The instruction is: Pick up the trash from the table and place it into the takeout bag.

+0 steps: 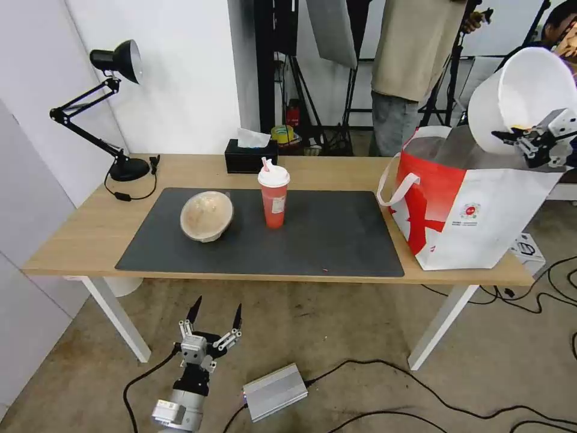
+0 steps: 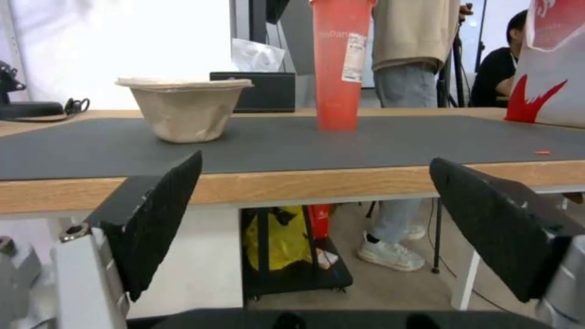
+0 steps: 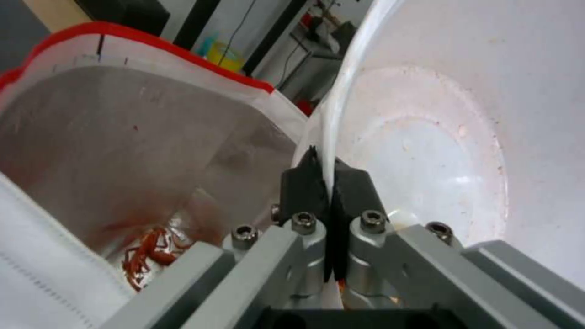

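My right gripper [image 1: 506,136] is shut on the rim of the large white bowl [image 1: 522,99], which hangs tilted on its side above the open takeout bag [image 1: 475,207] at the table's right end. The right wrist view shows the black fingertips [image 3: 301,180] pinching the bowl's rim [image 3: 332,123] over the bag's foil lining [image 3: 122,151], with red scraps lying at its bottom. On the dark mat [image 1: 264,237] stand the beige bowl [image 1: 207,216] and the red drink cup [image 1: 273,196]. My left gripper [image 1: 215,314] hangs open below the table's front edge.
A black tissue box [image 1: 250,155] and a black desk lamp [image 1: 114,102] stand along the back of the light-wood table [image 1: 84,231]. A silver box [image 1: 275,392] and cables lie on the floor near the left arm. A person stands behind the table.
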{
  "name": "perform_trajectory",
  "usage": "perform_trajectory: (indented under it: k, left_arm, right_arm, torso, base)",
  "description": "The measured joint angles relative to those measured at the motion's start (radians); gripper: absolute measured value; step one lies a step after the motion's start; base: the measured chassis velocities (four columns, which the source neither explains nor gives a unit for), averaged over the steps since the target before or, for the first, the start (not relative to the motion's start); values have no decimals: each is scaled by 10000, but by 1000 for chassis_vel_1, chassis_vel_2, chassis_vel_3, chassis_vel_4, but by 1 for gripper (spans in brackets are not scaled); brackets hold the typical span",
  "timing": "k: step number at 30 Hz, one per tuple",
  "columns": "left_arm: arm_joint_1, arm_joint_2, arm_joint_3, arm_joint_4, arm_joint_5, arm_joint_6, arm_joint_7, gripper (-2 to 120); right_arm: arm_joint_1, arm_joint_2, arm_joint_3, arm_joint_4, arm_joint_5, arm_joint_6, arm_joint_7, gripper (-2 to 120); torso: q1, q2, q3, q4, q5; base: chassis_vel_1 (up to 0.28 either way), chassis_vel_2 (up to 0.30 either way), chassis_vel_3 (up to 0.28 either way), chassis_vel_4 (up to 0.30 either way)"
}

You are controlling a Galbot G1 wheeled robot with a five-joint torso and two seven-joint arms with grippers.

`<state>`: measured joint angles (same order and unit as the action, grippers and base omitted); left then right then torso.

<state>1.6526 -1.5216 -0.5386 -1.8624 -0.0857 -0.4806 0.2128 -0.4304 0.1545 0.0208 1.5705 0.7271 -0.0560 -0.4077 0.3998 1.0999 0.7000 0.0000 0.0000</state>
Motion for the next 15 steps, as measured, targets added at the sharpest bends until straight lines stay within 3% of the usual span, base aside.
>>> perform_trajectory:
  k: [15]
  left_arm:
    - [-59, -32, 18, 88, 7, -14, 16, 100]
  right_arm:
    - [525, 978, -505, -682, -663, -79, -93, 0]
  torso:
    - [1, 0, 0, 0, -1]
  base:
    - [0, 0, 0, 0]
